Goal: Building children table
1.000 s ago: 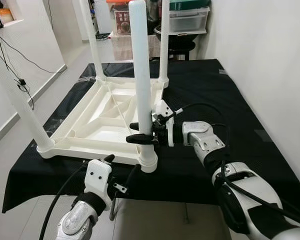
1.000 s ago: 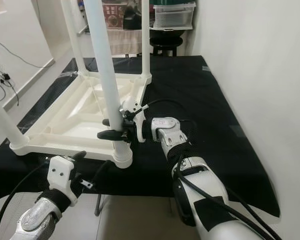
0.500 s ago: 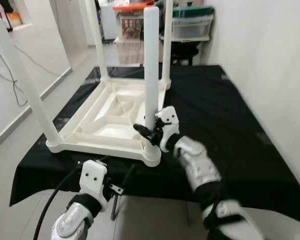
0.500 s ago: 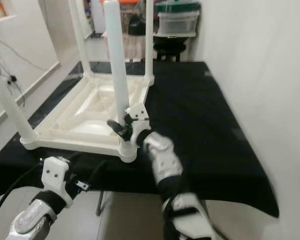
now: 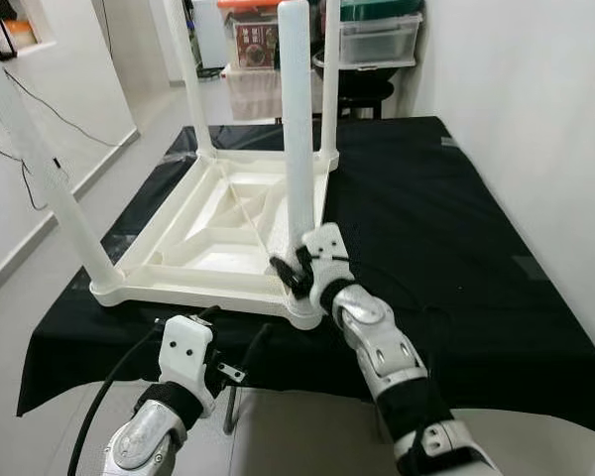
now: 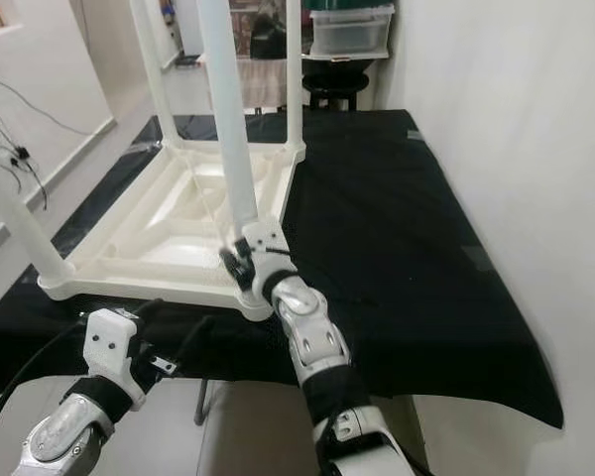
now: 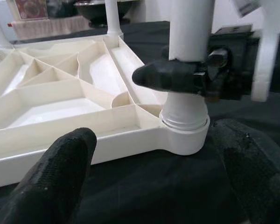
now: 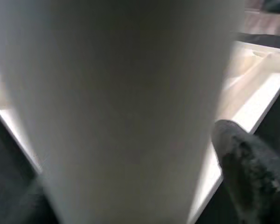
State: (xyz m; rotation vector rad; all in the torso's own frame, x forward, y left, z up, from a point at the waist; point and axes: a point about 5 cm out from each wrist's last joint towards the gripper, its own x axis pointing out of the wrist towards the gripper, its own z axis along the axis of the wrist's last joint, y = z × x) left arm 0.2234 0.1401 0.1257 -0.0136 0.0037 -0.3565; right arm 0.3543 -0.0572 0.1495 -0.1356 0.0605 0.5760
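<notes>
The white children's table (image 5: 208, 243) lies upside down on a black-covered table, with its legs standing up. My right gripper (image 5: 293, 273) is shut on the near right leg (image 5: 297, 129), just above the leg's socket at the corner. In the left wrist view its black fingers (image 7: 170, 77) wrap that leg above the socket (image 7: 184, 128). In the right wrist view the leg (image 8: 112, 102) is pressed close, with one finger (image 8: 252, 163) beside it. My left gripper (image 5: 234, 329) hangs open, low in front of the table edge and apart from the frame.
The black cloth (image 5: 456, 248) is bare to the right of the frame. A white wall (image 5: 535, 119) runs close along the right side. Storage boxes (image 5: 377, 40) and a dark stool (image 5: 362, 89) stand behind. Cables (image 5: 40, 129) hang by the left wall.
My right forearm has swung from the right side round to the front, and the gripper has turned on the leg while keeping hold near its base. The left arm stays put.
</notes>
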